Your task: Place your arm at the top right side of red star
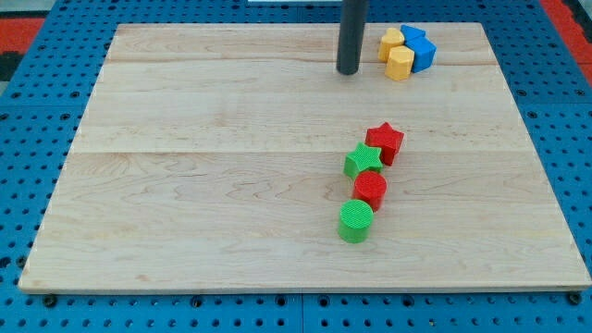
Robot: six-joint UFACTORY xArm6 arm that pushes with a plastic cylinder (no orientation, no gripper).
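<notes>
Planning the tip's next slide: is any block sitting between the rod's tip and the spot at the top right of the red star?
Nothing visible blocks it. My tip is near the view's top; the board between it and the red star is bare. The yellow and blue blocks sit off to the view's right of that path.

A single camera looks down at a steep angle from the near edge of a pale wooden board [231, 231], which fills most of the picture and narrows toward the view's top. Blue pegboard [28, 139] borders it on every side. The dark rod enters from the view's top edge, its tip [348, 71] resting near the far side
</notes>
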